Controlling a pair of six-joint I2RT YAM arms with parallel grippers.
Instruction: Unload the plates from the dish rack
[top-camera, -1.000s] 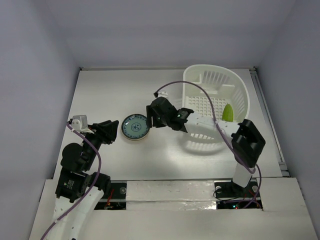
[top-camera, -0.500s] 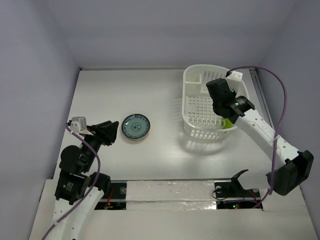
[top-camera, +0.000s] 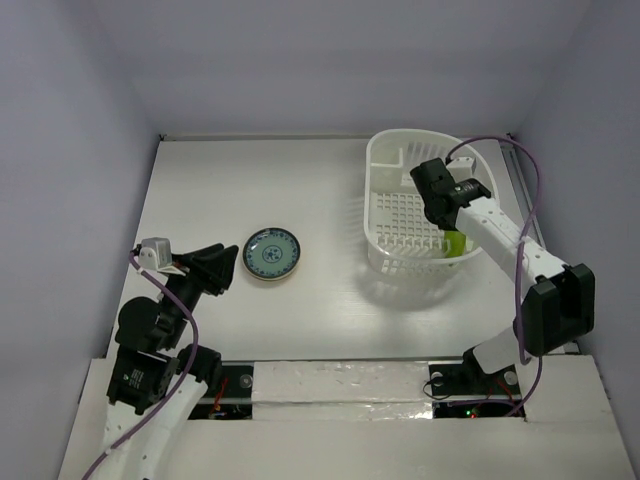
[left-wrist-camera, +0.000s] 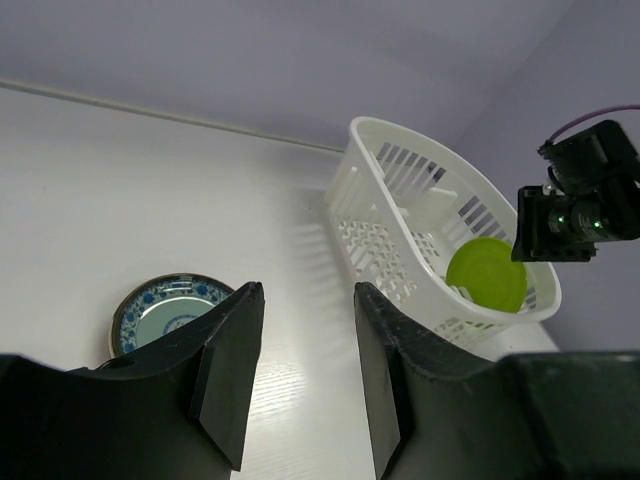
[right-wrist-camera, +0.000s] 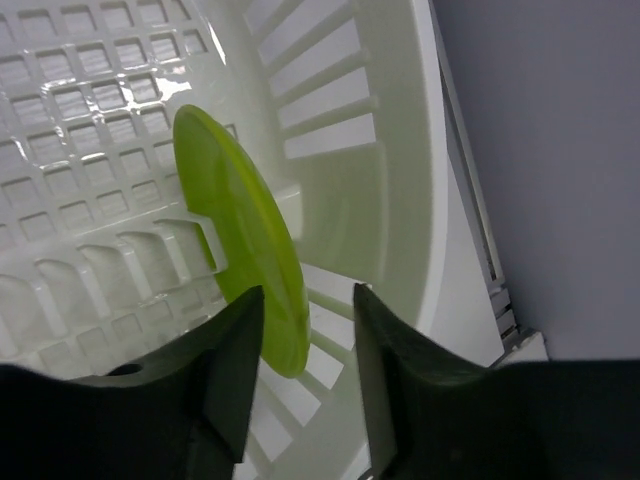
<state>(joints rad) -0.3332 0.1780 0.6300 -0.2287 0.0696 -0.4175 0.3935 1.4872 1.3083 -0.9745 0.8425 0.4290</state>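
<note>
The white slotted dish rack (top-camera: 375, 165) stands at the back right of the table. One lime green plate (top-camera: 456, 243) stands on edge inside it, against the near right wall. My right gripper (top-camera: 443, 222) hangs over the rack, pointing down at that plate. In the right wrist view the right gripper (right-wrist-camera: 308, 300) is open, and the green plate (right-wrist-camera: 240, 230) has its lower rim between the fingers, close to the left one, with a gap to the right one. A blue-patterned plate (top-camera: 272, 254) lies flat on the table. My left gripper (top-camera: 225, 265) stands just left of it, open and empty.
In the left wrist view the left gripper (left-wrist-camera: 305, 300) looks across the table at the blue-patterned plate (left-wrist-camera: 165, 310), the rack (left-wrist-camera: 400, 170) and the green plate (left-wrist-camera: 487, 275). A raised rail (top-camera: 535, 230) runs along the table's right edge beside the rack.
My right arm swung from beside the blue-patterned plate over to the rack, then drew in over the green plate. The left arm has barely moved.
</note>
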